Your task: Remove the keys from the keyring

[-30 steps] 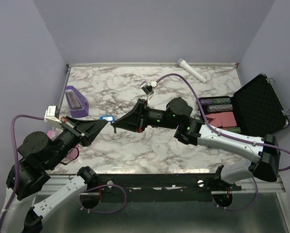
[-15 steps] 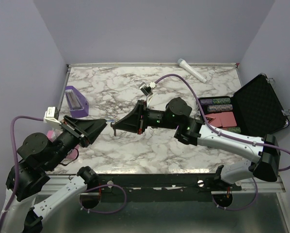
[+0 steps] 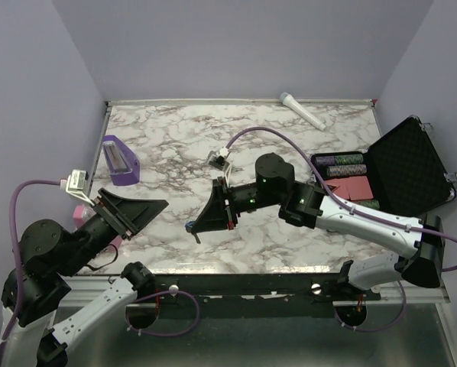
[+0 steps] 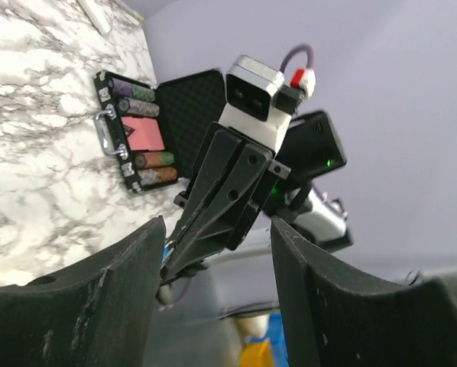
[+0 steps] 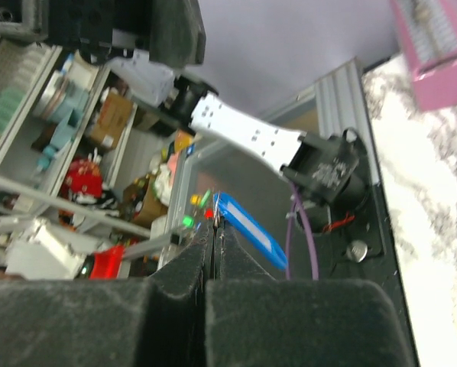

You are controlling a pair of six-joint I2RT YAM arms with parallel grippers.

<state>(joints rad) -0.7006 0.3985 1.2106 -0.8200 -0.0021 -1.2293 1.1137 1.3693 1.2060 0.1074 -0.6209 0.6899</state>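
My right gripper (image 3: pixel 192 227) hangs over the near middle of the marble table (image 3: pixel 290 138), shut on the keyring. In the right wrist view a thin metal edge is pinched between the pads (image 5: pixel 184 267), and the blue tag (image 5: pixel 247 229) sticks out beside the tips; from above the blue tag (image 3: pixel 189 226) shows only as a speck. I cannot make out the keys as separate from that metal edge. My left gripper (image 3: pixel 158 205) is to the left of the right gripper and apart from it. Its fingers (image 4: pixel 106 290) are open and nothing is between them. They frame the right gripper (image 4: pixel 213 206).
A purple wedge block (image 3: pixel 118 159) stands at the left of the table, with a pink object (image 3: pixel 80 215) near the left edge behind my left arm. An open black case (image 3: pixel 389 172) holding chips and cards lies at the right. A white cylinder (image 3: pixel 303 111) lies at the back.
My left gripper has opened and let go of the blue tag. My right gripper has swung toward the near edge, carrying the keyring.
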